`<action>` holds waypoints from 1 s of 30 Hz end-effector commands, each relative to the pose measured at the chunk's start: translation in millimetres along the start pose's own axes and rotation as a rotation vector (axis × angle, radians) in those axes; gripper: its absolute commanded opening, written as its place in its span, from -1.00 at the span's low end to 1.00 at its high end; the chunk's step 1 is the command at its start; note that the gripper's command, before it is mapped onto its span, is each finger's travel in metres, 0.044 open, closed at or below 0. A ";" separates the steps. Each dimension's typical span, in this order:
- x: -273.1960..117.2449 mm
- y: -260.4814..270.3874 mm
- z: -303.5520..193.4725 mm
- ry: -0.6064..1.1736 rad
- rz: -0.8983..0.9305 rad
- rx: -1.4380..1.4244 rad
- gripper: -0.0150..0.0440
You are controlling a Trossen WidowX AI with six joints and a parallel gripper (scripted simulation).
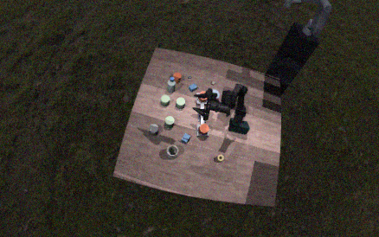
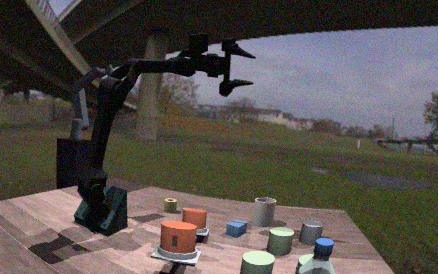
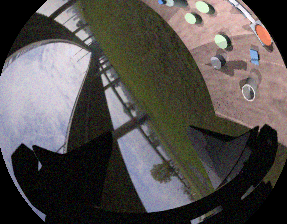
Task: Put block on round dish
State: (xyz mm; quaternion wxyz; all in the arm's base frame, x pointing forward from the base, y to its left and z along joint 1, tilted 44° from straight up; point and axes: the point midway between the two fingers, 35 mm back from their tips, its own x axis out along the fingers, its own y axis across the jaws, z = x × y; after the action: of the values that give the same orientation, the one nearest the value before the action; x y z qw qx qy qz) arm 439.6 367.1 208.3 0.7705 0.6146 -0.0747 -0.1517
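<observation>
One orange cup (image 1: 204,128) (image 2: 194,216) (image 3: 263,34) stands on one end of the white balance (image 1: 202,119) (image 3: 245,13). The matching orange cup (image 1: 202,97) (image 2: 178,236) stands on the other end, partly covered by the arm in the top view. No hidden block shows. A pale round thing (image 1: 215,93), apparently the dish, lies beside that second cup, partly behind the arm; the exterior view does not show it. My gripper (image 1: 195,102) (image 2: 253,70) (image 3: 151,133) is open and empty, held level high above the table, with its fingers pointing outward.
Blue blocks (image 1: 193,87) (image 1: 186,137) (image 2: 236,228), green cylinders (image 1: 180,103) (image 2: 280,241), a grey cylinder (image 1: 153,129) and a hollow grey container (image 2: 264,212) (image 3: 248,92) stand around the balance. A blue-capped bottle (image 1: 171,86), another orange object (image 1: 177,77) and a yellow ring (image 1: 221,157) stand farther out.
</observation>
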 end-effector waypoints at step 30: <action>-44.3 -34.0 104.6 0.220 -0.197 -0.934 1.00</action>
State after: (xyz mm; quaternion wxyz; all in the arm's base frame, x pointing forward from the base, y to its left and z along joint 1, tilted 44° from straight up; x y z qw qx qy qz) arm 374.0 292.0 208.0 0.9393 0.2730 0.1130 -0.1745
